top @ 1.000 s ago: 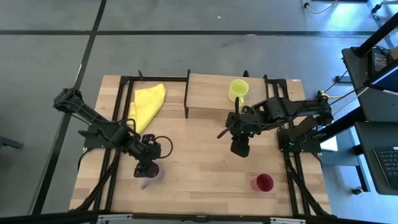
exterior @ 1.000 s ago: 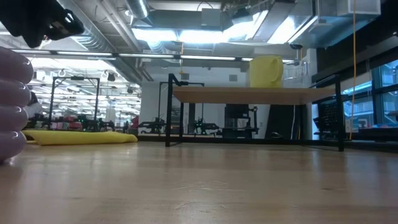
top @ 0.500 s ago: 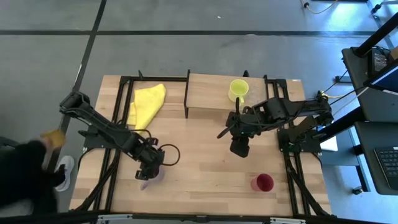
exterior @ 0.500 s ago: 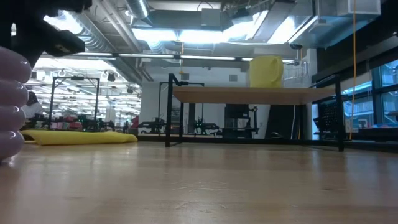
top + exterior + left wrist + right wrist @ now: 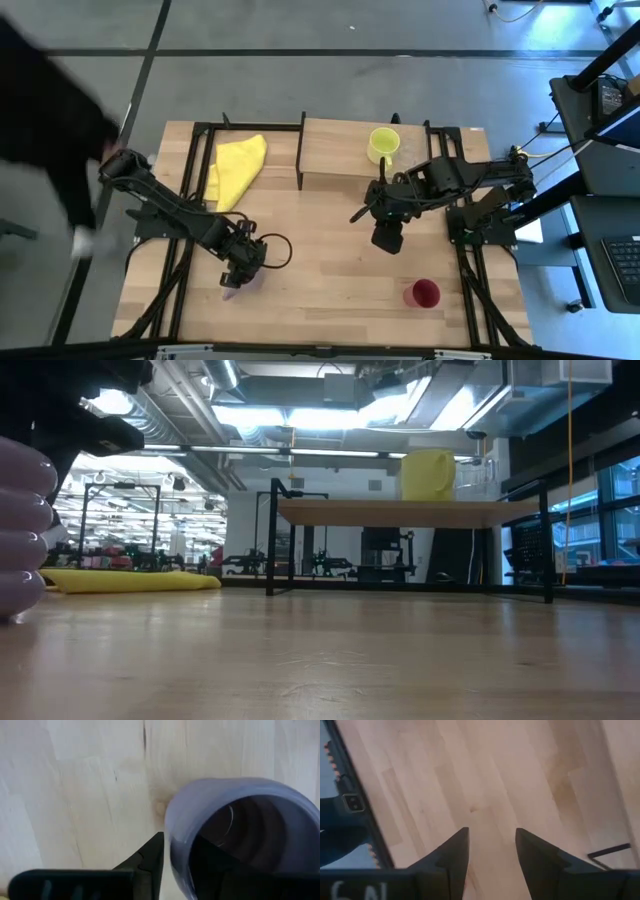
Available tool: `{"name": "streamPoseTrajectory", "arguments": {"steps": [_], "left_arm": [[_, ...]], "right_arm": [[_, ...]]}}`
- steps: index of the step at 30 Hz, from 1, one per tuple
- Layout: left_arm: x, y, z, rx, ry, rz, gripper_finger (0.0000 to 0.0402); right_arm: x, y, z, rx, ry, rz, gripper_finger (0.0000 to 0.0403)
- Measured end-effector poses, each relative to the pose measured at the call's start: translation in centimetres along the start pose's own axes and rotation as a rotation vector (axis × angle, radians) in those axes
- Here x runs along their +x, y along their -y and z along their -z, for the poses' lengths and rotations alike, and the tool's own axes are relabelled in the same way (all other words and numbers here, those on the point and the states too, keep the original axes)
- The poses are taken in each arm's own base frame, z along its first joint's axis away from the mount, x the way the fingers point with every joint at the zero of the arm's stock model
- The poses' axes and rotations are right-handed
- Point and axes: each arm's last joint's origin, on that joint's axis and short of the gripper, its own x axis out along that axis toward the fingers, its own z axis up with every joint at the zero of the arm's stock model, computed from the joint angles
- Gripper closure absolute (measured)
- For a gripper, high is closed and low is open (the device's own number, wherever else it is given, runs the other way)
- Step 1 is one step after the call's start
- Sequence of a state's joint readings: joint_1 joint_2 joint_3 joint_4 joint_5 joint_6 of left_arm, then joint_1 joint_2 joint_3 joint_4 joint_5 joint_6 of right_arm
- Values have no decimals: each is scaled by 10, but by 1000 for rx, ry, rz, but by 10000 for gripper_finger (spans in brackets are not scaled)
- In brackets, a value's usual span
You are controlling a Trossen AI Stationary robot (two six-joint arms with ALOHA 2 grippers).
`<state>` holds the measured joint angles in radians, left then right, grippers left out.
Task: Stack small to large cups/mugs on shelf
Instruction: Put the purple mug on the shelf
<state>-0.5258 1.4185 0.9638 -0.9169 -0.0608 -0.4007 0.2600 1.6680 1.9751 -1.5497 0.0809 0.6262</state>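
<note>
left gripper straddles upright lilac mug's rim.

Bare wooden counter lies open at centre; the light-wood shelf blocks twelve o'clock, a dark red cup stands at four o'clock.

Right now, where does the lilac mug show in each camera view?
High view: lilac mug at the table's front left, mostly hidden under the left gripper.
Low view: at the far left edge, cut off.
Left wrist view: fills the right side, one finger inside its rim, one outside.
Right wrist view: not in it.
Shared landmark: the yellow cloth, behind the mug, also lies just right of it in the low view.
</note>
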Motion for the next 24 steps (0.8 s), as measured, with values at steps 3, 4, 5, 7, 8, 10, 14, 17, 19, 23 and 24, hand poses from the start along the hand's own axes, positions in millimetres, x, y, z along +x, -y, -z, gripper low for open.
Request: {"name": "streamPoseTrajectory", "arguments": {"steps": [3, 4, 5, 7, 8, 10, 14, 17, 19, 23, 24], "left_arm": [[0, 0, 0, 22, 3, 3, 352], [0, 0, 0, 29, 2, 7, 363], [0, 0, 0, 25, -1, 4, 372], [0, 0, -1, 12, 3, 18, 375], [0, -1, -2, -2, 5, 27, 375], [0, -3, -3, -44, 11, 31, 375], [1, -11, -11, -159, 40, 71, 375], [-5, -21, -19, -239, 43, 105, 375], [-17, -31, -28, -283, 62, 103, 375], [-55, -59, -46, -336, 97, 29, 375], [-65, -67, -48, -346, 95, 9, 375]], "right_arm": [[0, -1, 1, -3, -8, -7, 240], [0, -1, 2, -6, -14, -4, 240], [0, 0, 3, -7, -20, 4, 240], [-1, 0, 3, -5, -16, 12, 240], [-2, 0, 4, -2, -11, 8, 240], [-7, 2, 6, 18, 7, 9, 240], [-21, 6, 14, 66, 85, 40, 240], [-42, 11, 27, 106, 187, 56, 240], [-57, 16, 38, 141, 262, 59, 240], [-78, 26, 56, 215, 370, 54, 240], [-80, 29, 60, 223, 377, 55, 240]]}}
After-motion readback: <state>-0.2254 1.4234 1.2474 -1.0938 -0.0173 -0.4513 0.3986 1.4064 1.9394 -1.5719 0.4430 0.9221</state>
